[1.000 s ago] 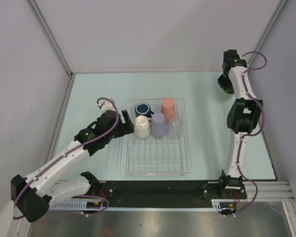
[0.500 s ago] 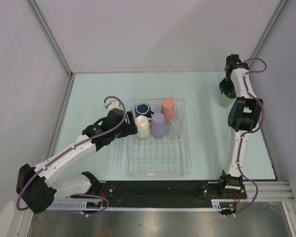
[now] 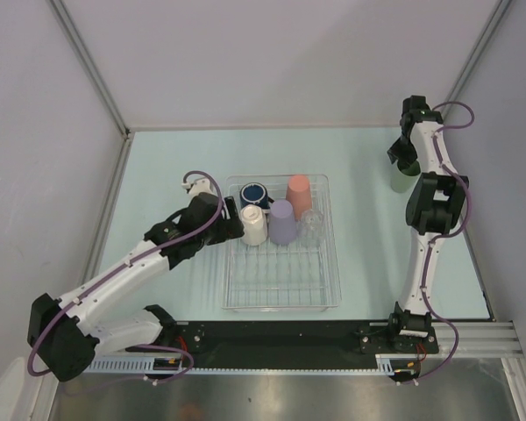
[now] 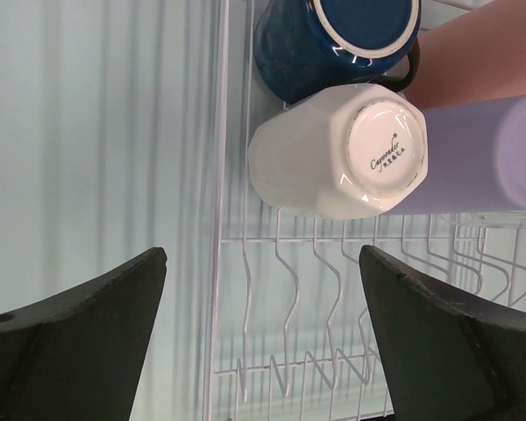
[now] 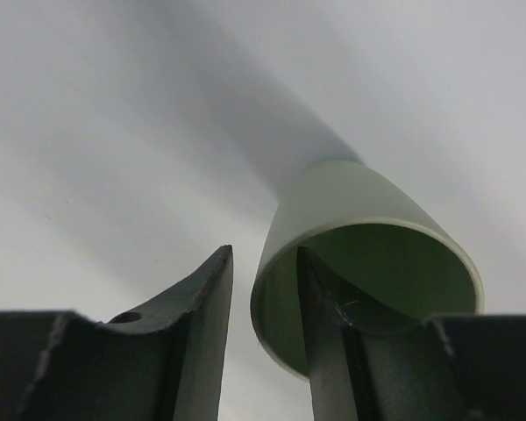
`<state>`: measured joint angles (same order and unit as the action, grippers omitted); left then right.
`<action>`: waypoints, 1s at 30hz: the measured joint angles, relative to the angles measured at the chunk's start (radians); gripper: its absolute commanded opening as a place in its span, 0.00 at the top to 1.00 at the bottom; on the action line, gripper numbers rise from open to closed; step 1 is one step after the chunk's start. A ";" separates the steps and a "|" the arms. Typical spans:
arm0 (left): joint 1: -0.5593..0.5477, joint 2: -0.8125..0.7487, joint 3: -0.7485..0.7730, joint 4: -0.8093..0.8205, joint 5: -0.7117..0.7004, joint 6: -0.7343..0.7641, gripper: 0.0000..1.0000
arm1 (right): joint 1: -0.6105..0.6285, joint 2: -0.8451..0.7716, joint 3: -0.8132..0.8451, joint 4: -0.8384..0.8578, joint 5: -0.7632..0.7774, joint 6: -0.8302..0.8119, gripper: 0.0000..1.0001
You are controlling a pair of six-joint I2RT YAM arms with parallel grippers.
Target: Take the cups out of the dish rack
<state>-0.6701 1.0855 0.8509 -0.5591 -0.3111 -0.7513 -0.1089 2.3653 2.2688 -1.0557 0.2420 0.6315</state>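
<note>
Top view — clear plastic dish rack with wire grid mid-counter. At its far end: dark blue handled mug, cream-white mug, lavender tumbler, salmon-orange tumbler, clear glass barely discernible. Left end effector at rack's left wall. Sage green tumbler far right, half hidden by right arm.

Left wrist view — fingers spread wide; cream-white mug upturned ahead, dark blue handled mug cut off by frame.

Right wrist view — right end effector open around sage green tumbler's rim, one finger inside. Contact with counter unclear.
</note>
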 measured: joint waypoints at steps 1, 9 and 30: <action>0.000 -0.003 0.000 0.000 -0.001 0.000 0.04 | 0.002 -0.008 -0.006 0.003 0.001 0.000 0.58; -0.001 -0.011 0.006 0.002 -0.044 0.013 0.01 | 0.079 -0.255 -0.060 0.097 0.027 -0.022 0.09; -0.063 0.135 0.270 0.043 -0.096 0.235 0.03 | 0.758 -1.342 -1.244 0.623 0.275 -0.018 0.02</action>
<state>-0.7334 1.2209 1.1206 -0.5163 -0.4068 -0.5167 0.6495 1.0233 1.0252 -0.4328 0.5167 0.6132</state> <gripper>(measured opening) 0.984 0.974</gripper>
